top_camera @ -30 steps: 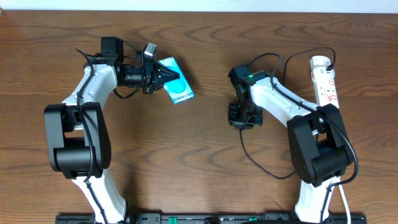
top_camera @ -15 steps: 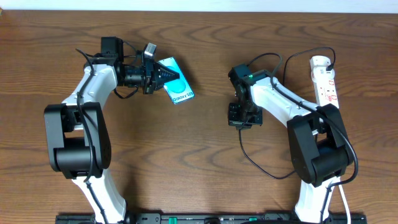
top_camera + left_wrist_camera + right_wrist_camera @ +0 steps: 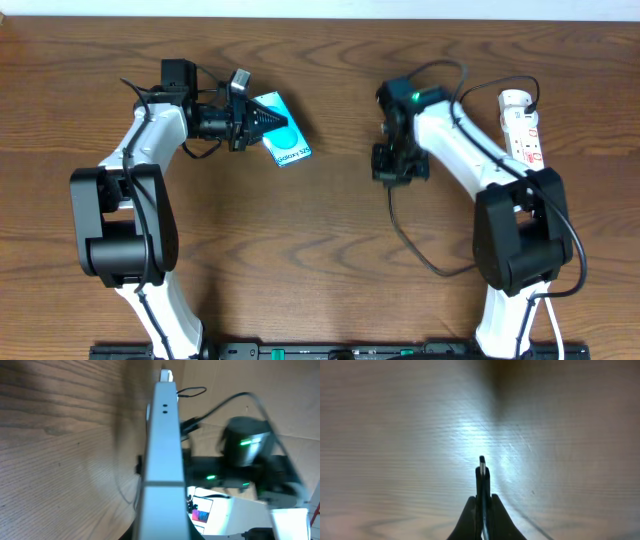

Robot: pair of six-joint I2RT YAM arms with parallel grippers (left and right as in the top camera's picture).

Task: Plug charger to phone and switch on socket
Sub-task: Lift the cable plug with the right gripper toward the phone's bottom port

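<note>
The phone (image 3: 284,140), teal-screened with "Galaxy S25", is tilted at the back left; my left gripper (image 3: 268,121) is shut on its left long side. In the left wrist view the phone's edge (image 3: 162,460) stands upright between the jaws. My right gripper (image 3: 388,175) is shut on the charger plug tip (image 3: 482,467), which sticks out above the fingers (image 3: 470,520). The thin black charger cable (image 3: 415,248) trails from it toward the front right. The white power strip, the socket (image 3: 523,128), lies at the far right, with red markings.
The right arm's body (image 3: 250,467) shows blurred behind the phone in the left wrist view. The charger cable loops by the right arm base (image 3: 460,270). A black wire (image 3: 445,75) arcs near the power strip's end.
My right gripper has moved away from the front, toward the back of the table, carrying the plug tip; the cable has followed. The left gripper and phone have not moved.
</note>
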